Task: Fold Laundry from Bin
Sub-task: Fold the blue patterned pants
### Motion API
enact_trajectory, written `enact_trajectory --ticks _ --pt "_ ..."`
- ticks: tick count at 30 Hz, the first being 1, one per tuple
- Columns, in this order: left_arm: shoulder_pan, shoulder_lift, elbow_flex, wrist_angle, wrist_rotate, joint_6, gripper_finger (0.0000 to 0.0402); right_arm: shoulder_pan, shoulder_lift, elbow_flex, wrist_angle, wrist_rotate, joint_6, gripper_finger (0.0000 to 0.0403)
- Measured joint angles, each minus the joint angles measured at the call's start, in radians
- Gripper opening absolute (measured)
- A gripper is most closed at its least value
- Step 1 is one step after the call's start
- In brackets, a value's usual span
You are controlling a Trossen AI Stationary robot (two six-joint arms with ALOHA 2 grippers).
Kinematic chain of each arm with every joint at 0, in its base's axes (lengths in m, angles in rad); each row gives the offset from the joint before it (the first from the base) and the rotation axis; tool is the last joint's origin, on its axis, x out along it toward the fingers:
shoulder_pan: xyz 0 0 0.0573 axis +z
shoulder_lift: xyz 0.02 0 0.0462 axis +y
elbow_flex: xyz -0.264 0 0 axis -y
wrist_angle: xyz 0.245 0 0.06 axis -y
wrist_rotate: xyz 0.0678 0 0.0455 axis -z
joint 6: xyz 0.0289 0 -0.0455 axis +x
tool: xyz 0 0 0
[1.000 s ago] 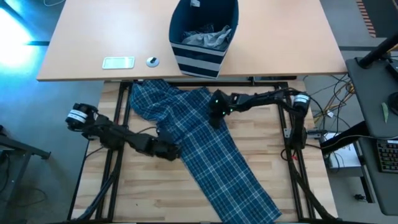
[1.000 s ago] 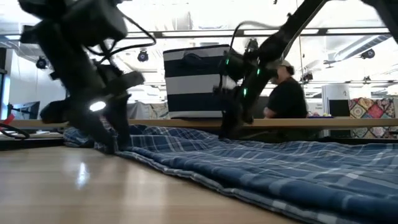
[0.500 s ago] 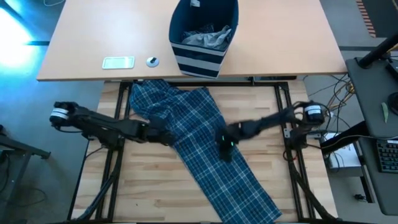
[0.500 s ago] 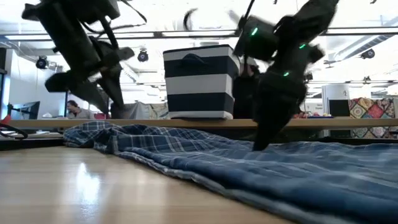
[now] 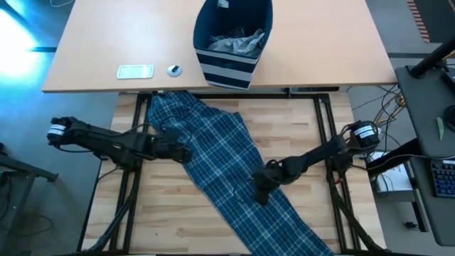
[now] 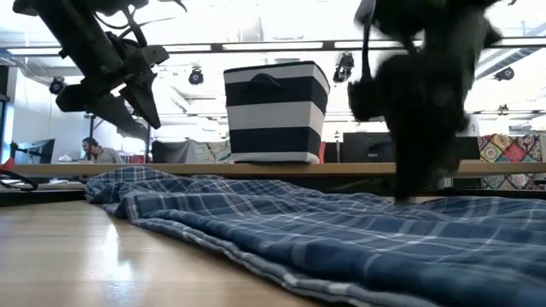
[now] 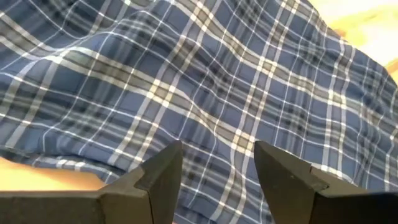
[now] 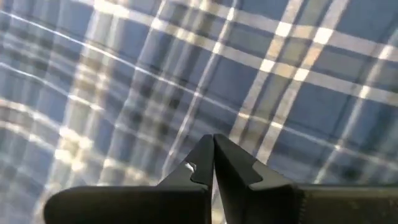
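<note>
Two tables showed from above, a tan desk point(image 5: 85, 50) and a lower wooden worktop point(image 5: 163, 220) against it; the worktop's near edge was cut off. One pair of plaid trousers point(image 5: 227, 171) lay spread slantwise across the worktop, from its far left corner toward the near right, the lower leg running out of the picture. One bin point(image 5: 233, 41) stood on the desk's near edge, striped over its whole height; a grey garment point(image 5: 234, 43) lay crumpled in it, and what lay beneath could not be seen. Two arms worked. The left gripper point(image 5: 179, 151) hung above the trousers' left edge, raised off the cloth in the low view, fingers point(image 7: 163, 173) parted with nothing between them. The right gripper point(image 5: 259, 190) stood down at the middle of the trousers, a blur in the low view; its fingers point(image 8: 202, 163) were pressed together, and whether any cloth was pinched could not be told. On the desk lay one flat pale thing point(image 5: 135, 71) and one small round thing point(image 5: 174, 70), both too small to identify.
</note>
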Motion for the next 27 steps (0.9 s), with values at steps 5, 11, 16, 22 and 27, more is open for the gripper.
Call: enact_trajectory --ticks 5,11,16,22,27 --pt "-0.015 0.007 -0.001 0.003 0.005 -0.028 0.0229 0.100 -0.131 0.033 -0.117 -0.004 0.138 0.0009" --pt "-0.040 0.054 -0.001 0.059 0.006 -0.043 0.0267 0.317 -0.125 0.029 -0.257 -0.001 0.374 0.0009" --pt "-0.062 0.122 -0.001 0.056 0.010 -0.171 0.0269 0.492 0.010 0.027 -0.234 -0.007 0.620 0.0009" --pt "-0.082 0.231 -0.001 0.052 0.094 -0.327 0.0268 0.586 0.145 0.034 0.069 -0.002 0.860 0.0009" --pt "-0.122 0.319 -0.001 0.033 0.187 -0.523 0.0268 0.595 0.095 0.030 0.028 0.063 0.861 0.0009"
